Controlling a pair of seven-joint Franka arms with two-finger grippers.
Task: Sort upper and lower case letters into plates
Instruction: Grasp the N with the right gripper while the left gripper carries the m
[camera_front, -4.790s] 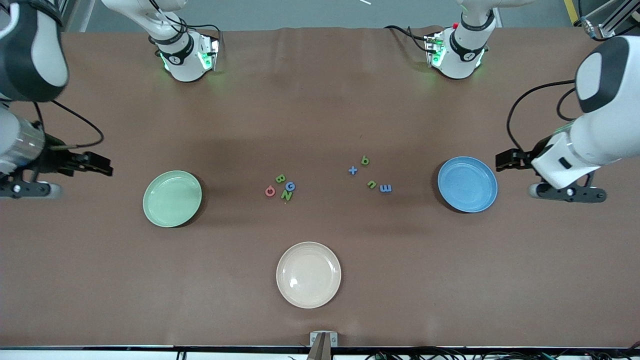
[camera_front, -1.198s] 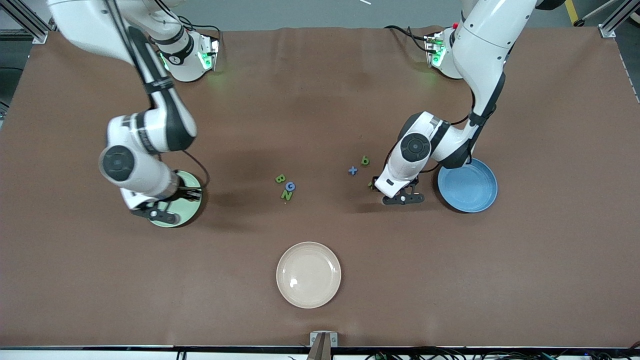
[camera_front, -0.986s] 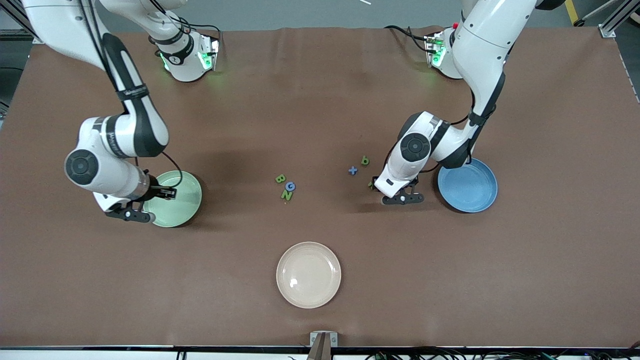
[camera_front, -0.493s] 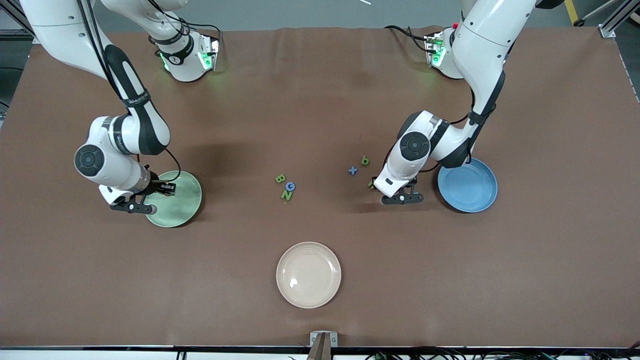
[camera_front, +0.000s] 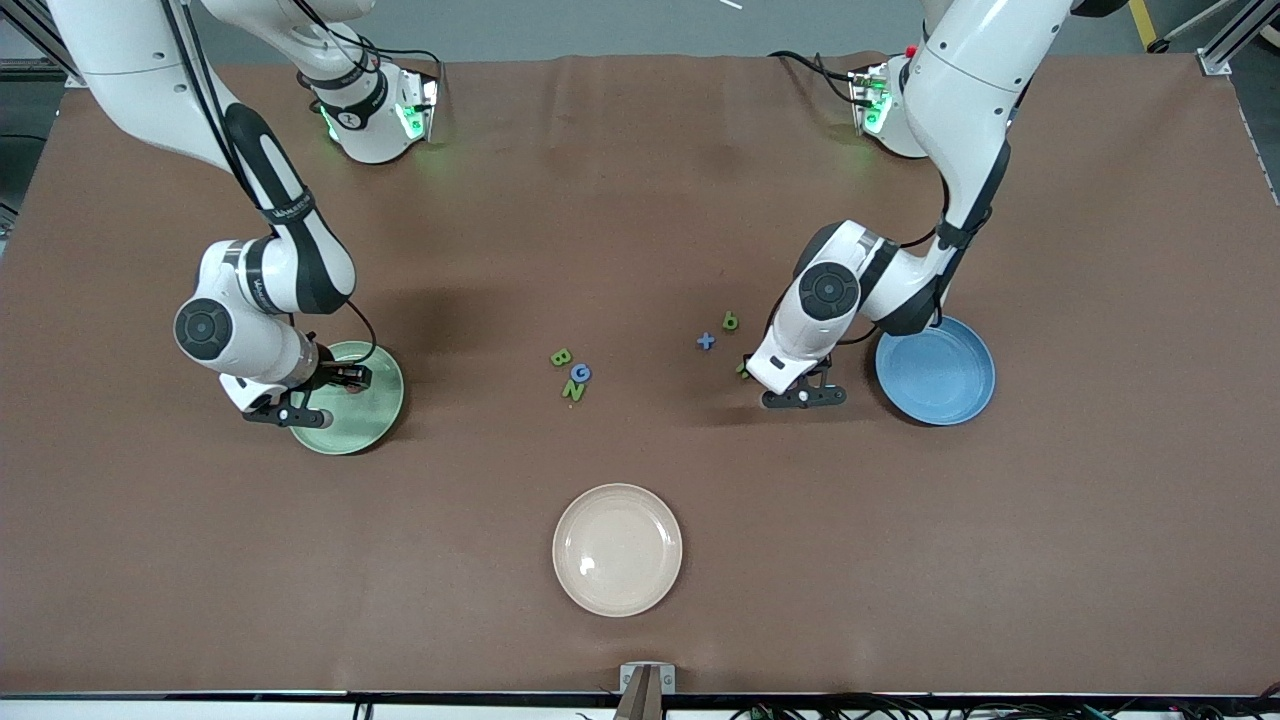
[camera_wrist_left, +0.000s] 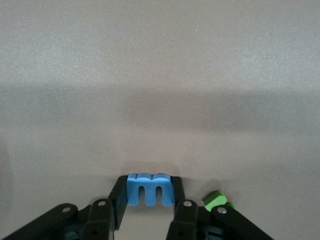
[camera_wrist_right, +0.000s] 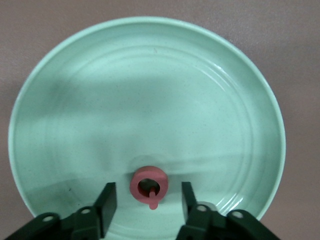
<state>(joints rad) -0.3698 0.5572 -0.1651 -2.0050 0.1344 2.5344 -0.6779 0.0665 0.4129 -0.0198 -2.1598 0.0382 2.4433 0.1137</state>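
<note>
My right gripper (camera_wrist_right: 147, 194) hangs open low over the pale green plate (camera_wrist_right: 150, 90). A pink Q (camera_wrist_right: 148, 186) lies in that plate between the fingers and touches neither. In the front view this gripper (camera_front: 345, 380) covers part of the plate (camera_front: 385, 405). My left gripper (camera_wrist_left: 148, 187) is down at the table beside the blue plate (camera_front: 935, 370), shut on a blue m (camera_wrist_left: 150, 189). A green u (camera_wrist_left: 215, 199) lies just beside one finger. A green b (camera_front: 731, 321) and blue x (camera_front: 706, 341) lie close by. A green B (camera_front: 560, 357), blue G (camera_front: 580, 372) and green N (camera_front: 572, 391) cluster mid-table.
A cream-beige plate (camera_front: 617, 549) sits nearer the front camera than the letters, at mid-table. Both arms reach down from their bases along the table's robot side. Brown tabletop surrounds everything.
My right gripper has opened and let the pink Q drop into the green plate, shifting slightly toward mid-table. My left gripper has closed on the blue m.
</note>
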